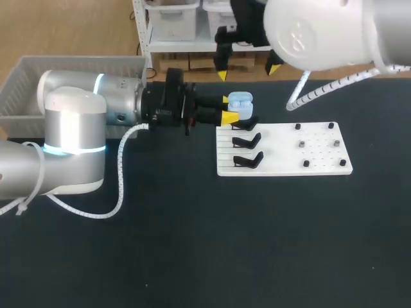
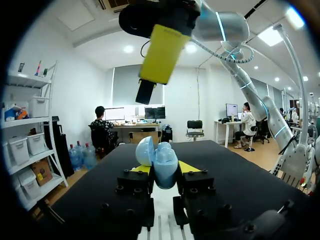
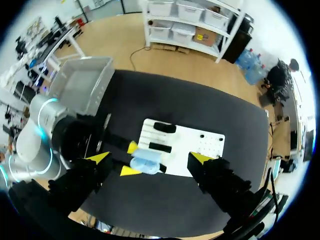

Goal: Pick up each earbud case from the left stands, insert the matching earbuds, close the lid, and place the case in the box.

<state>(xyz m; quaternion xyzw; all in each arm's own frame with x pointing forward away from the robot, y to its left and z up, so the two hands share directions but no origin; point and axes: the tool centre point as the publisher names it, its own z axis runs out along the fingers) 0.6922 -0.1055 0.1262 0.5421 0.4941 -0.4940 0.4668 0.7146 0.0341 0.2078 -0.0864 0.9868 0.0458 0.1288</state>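
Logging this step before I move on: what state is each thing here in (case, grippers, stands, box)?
earbud case: lid open, clamped in the left gripper.
left gripper: shut on the earbud case.
right gripper: open, raised above the table, holding nothing.
middle stand: no case on it.
front stand: no case on it.
box: open-topped, no case in the part that shows.

Head cam sits high at the back, looking down over the whole table [image 1: 192, 256]. Left wrist cam is low and right up against the earbud case [image 2: 165, 167]; the right one looks down on it from high above.
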